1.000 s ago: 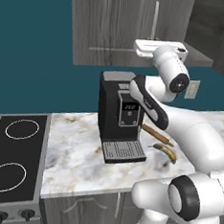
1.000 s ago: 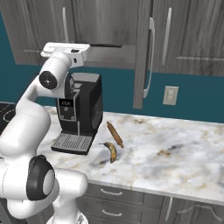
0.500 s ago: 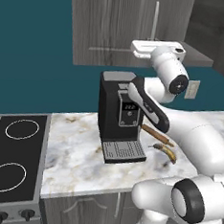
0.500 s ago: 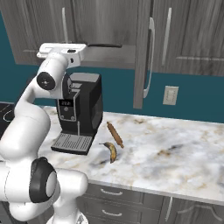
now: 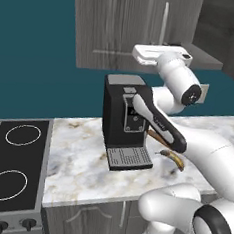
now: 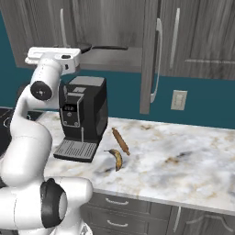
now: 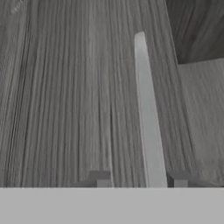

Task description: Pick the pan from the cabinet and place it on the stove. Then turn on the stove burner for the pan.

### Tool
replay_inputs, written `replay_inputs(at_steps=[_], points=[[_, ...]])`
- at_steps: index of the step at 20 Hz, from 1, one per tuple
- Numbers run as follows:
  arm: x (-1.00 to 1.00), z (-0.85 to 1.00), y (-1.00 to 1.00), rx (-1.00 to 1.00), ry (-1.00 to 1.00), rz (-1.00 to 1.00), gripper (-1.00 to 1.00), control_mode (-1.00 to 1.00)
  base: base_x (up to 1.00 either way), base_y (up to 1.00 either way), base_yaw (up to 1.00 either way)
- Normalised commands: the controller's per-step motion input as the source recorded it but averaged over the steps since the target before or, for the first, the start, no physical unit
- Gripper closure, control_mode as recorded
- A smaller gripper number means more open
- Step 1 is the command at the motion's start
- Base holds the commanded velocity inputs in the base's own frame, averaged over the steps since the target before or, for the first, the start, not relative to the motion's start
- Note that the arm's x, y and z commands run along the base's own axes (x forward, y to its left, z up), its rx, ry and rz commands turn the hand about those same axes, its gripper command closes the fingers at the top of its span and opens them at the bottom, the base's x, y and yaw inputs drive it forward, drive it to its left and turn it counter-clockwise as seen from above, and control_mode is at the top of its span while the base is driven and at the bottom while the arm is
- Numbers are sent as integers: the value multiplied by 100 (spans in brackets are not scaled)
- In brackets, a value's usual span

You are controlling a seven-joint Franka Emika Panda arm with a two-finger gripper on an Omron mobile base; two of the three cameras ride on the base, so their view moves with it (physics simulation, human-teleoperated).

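A: Round shallow dark grey frying pan (image 6: 88,46) with thin black handle sits on the grey shelf (image 6: 114,58) of the tall dark wood-grain cabinet (image 6: 105,20), its handle running along the shelf front.

B: And the two-finger gripper (image 7: 140,179)?

A: Tips straddle the slim silver bar handle (image 7: 146,118) of a cabinet door (image 7: 74,87), a gap on each side. Jaws parted, gripping nothing, as far as I can judge.

B: Risks?

A: The hand is close against the door; a careless swing could knock the door into the pan handle, or the elbow into the black coffee machine (image 5: 125,119) below. The flat black glass stove (image 5: 11,172) is well off to the left, a long carry over the marble counter (image 6: 183,160).
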Motion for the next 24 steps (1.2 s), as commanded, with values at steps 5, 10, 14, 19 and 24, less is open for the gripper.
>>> replay_inputs(at_steps=[5,10,14,19,24], points=[[-91,16,45,0,0,13,100,-100,0,0,0],[-92,8,52,0,0,7,100,-100,0,0,0],[-95,0,69,-3,-3,3,100,-100,0,0,0],[-72,0,71,-8,-4,1,-100,-100,0,0,0],[-35,0,-35,0,-7,7,-100,-100,0,0,0]])
